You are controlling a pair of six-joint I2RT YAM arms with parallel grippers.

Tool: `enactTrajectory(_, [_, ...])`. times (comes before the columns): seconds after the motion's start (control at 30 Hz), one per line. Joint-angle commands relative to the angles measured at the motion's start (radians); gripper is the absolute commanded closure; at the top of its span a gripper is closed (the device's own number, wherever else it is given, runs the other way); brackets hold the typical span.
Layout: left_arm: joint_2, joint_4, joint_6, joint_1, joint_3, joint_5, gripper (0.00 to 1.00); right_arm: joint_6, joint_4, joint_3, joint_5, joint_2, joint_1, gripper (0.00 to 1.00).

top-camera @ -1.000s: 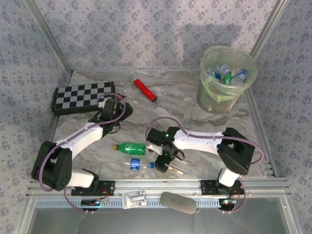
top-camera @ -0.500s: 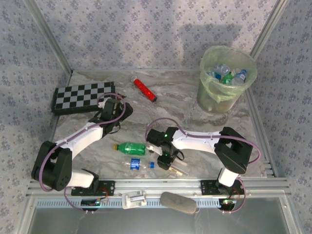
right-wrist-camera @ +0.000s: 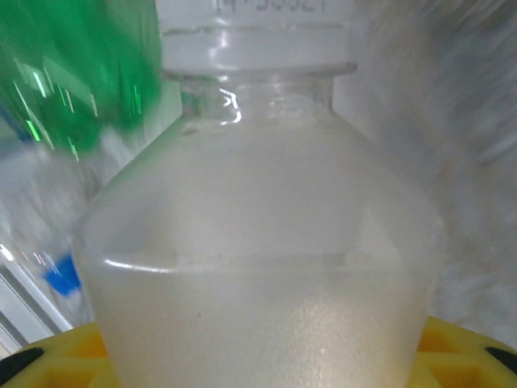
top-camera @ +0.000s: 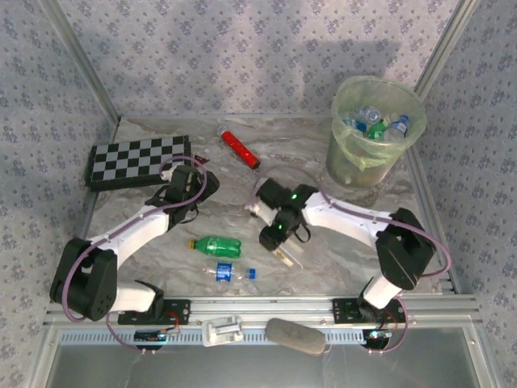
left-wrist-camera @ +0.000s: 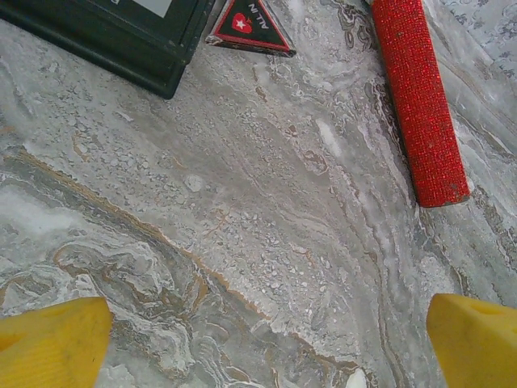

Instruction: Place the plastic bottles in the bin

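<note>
The marbled table (top-camera: 315, 158) is carrying the pale-green bin (top-camera: 354, 168) at two o'clock, several bottles (top-camera: 373, 123) inside. Near centre the right gripper (top-camera: 277, 242) is pinching a white-capped bottle (right-wrist-camera: 266, 267). The left gripper (left-wrist-camera: 262, 335) is hanging spread wide. At seven o'clock a green bottle (top-camera: 216, 246) and a blue-labelled bottle (top-camera: 224, 273) are waiting.

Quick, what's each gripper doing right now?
Left gripper: open, empty.
Right gripper: closed on a clear bottle.

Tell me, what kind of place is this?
Probably a robot test booth, not a home: patterned fabric walls on metal posts, a marble-look table, and a bin of plastic bottles.
</note>
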Motion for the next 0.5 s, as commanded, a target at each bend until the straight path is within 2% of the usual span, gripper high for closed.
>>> enactTrajectory(0.0, [-0.026,0.023,0.013,0.007,-0.017,-0.009,0.00,-0.033,0.093,0.087,-0.094,-0.066,-0.087,0.50])
enactTrajectory(0.17, [-0.021,0.055,0.028,0.005,-0.015,0.025,0.00,-0.037,0.211,0.216,-0.141,-0.090,-0.230,0.51])
enactTrajectory(0.47, [-0.004,0.105,0.075,-0.025,0.011,0.065,0.00,-0.030,0.423,0.362,-0.038,-0.148,-0.367,0.50])
